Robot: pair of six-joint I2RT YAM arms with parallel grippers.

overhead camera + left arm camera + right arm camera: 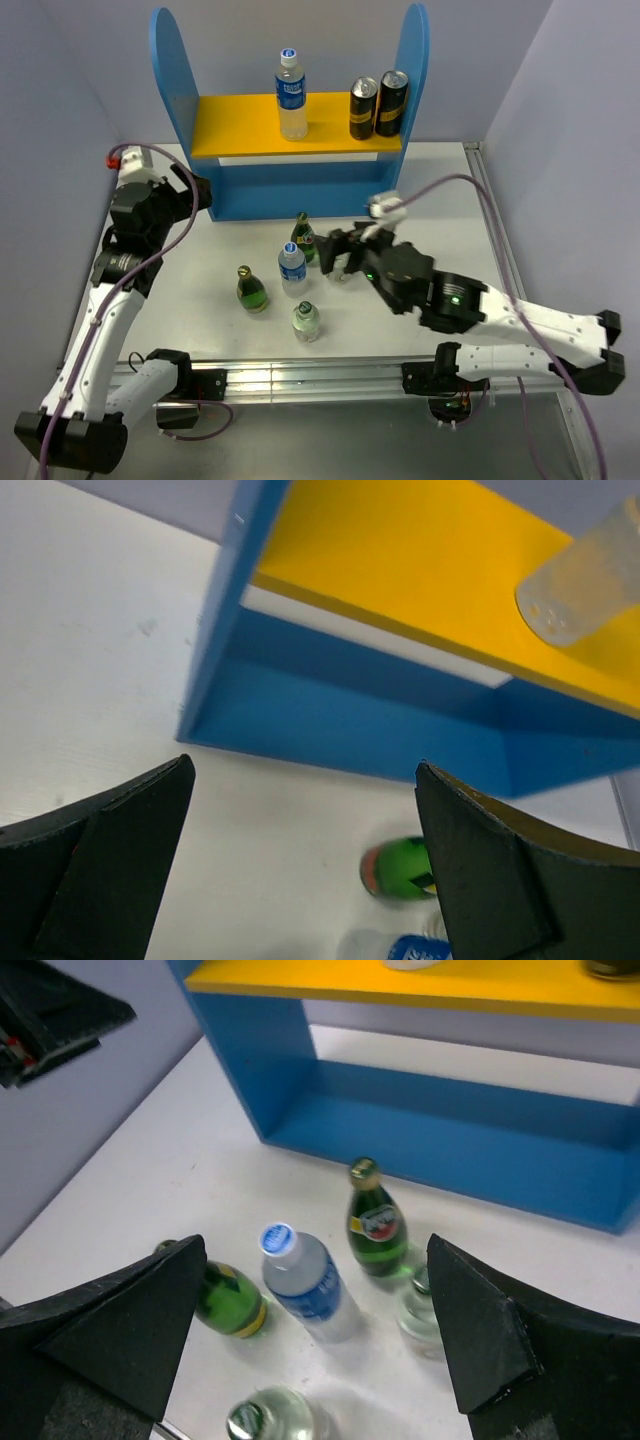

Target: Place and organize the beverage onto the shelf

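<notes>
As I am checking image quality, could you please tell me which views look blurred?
Top view: right arm is blurred, evenly lit. Left wrist: clear bottle on the yellow board is blurred. Right wrist: the short bottle at the bottom edge is soft.

The shelf (pixel 172 80), a blue rack with tall round-topped side panels, a yellow upper board and a blue base, is standing at the far side of the surface (pixel 200 330). The shelved water bottle (pixel 291 95), clear with a blue label and white cap, is standing on the yellow board, left of centre. Five bottles are standing clustered on the surface, near of the blue base. The far green bottle (pixel 303 238), dark glass with a gold cap, is sitting closest to the shelf. The loose water bottle (pixel 292 268), blue-labelled, is standing just near of it. The left green bottle (pixel 250 290) is standing further left. The near short bottle (pixel 306 320), clear with a dark cap, is sitting nearest. The right short bottle (pixel 420 1310) is standing just right of the far green bottle.
</notes>
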